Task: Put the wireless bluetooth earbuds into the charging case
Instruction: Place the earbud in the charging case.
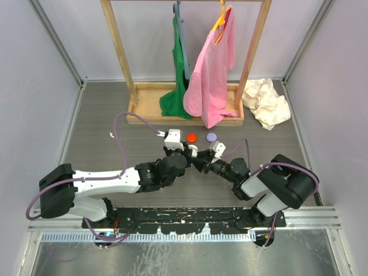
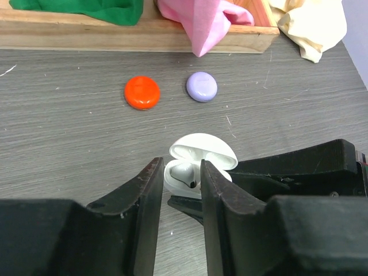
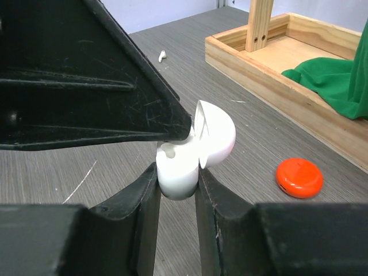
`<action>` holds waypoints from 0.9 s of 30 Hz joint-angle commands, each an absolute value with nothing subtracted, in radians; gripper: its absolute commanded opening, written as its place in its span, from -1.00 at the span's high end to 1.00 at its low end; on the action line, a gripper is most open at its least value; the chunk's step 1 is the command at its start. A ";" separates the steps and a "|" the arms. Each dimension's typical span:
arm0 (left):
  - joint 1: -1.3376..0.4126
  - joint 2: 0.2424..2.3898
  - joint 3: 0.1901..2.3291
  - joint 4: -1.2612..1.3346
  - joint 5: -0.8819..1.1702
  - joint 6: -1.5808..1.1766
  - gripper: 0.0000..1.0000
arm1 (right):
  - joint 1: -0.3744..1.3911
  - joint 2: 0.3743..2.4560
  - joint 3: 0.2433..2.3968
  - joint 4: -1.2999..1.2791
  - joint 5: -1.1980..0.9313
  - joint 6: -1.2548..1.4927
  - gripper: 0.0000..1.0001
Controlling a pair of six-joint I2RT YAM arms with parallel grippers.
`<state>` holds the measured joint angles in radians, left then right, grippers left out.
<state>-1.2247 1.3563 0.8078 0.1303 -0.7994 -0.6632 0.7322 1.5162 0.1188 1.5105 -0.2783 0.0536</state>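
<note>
The white charging case [image 3: 184, 164] stands open low over the grey bench [image 2: 69, 149], its lower shell pinched by the jaws of the right gripper [image 3: 175, 185], with one earbud [image 2: 185, 174] sitting in its socket. I judge it light, hard and slippery, best held at the shell sides and not at the thin lid. The left gripper [image 2: 180, 167] hangs above it, jaws a little spread and empty; further lie a red disc [image 2: 142, 92], a lilac disc [image 2: 202, 87] and a wooden rack [image 2: 115, 34], between pale walls [image 1: 34, 115].

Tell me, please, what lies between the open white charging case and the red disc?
Nothing: bare grey table separates the charging case from the red disc, clearest in the left wrist view.
</note>
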 commanded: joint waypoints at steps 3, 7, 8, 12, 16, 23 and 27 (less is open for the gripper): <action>-1.230 1.330 0.829 0.174 -0.835 -0.666 0.22 | 0.735 1.489 0.119 1.693 -0.252 0.030 0.89; -1.230 1.294 0.830 0.153 -0.838 -0.670 0.04 | 0.735 1.491 0.120 1.693 -0.254 0.031 0.89; -1.231 1.285 0.830 0.148 -0.841 -0.668 0.01 | 0.735 1.491 0.120 1.693 -0.253 0.031 0.89; -1.229 1.278 0.842 0.098 -0.876 -0.651 -0.14 | 0.736 1.494 0.120 1.693 -0.250 0.031 0.89; -1.218 1.236 0.857 0.024 -0.915 -0.641 -0.26 | 0.735 1.496 0.121 1.693 -0.246 0.029 0.89; -1.087 1.216 0.888 -0.206 -0.882 -0.743 -0.37 | 0.736 1.497 0.120 1.693 -0.239 0.026 0.89; -0.989 1.196 0.894 -0.310 -0.849 -0.778 -0.39 | 0.735 1.496 0.120 1.692 -0.242 0.026 0.89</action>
